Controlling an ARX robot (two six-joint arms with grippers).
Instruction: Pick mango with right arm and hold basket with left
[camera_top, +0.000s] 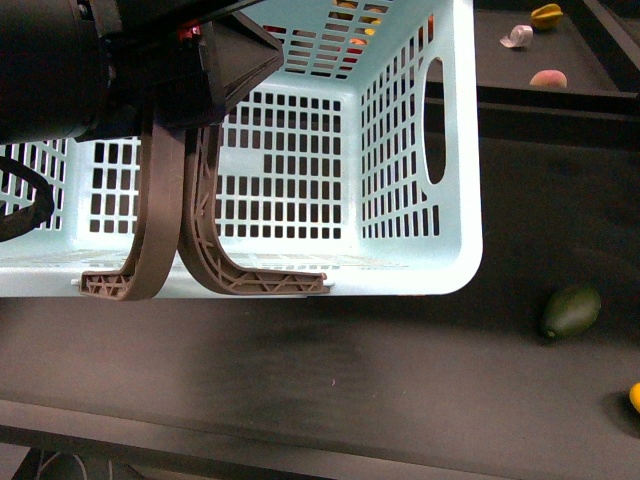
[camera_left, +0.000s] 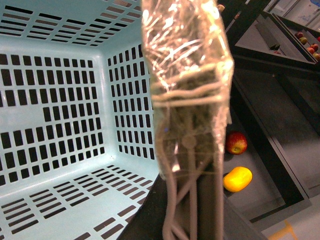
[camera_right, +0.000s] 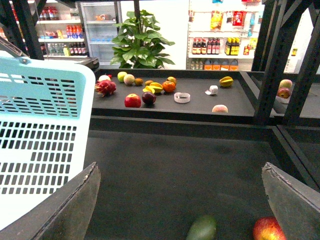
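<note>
We see the left gripper (camera_top: 225, 70) closed around the two brown handles (camera_top: 170, 200) of the turquoise basket (camera_top: 455, 200); they stand upright from its near rim. The right gripper (camera_right: 180, 167) hangs empty over the dark table (camera_top: 300, 370), fingers spread wide. The mango (camera_left: 237, 178) lies right of the basket, just beside a red apple (camera_left: 236, 142) and near a green fruit (camera_top: 571, 311).

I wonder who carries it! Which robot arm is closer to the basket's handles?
Left. The left gripper is right on the brown handles, gripping them. The right gripper hangs open beside the basket, over the dark table.
</note>
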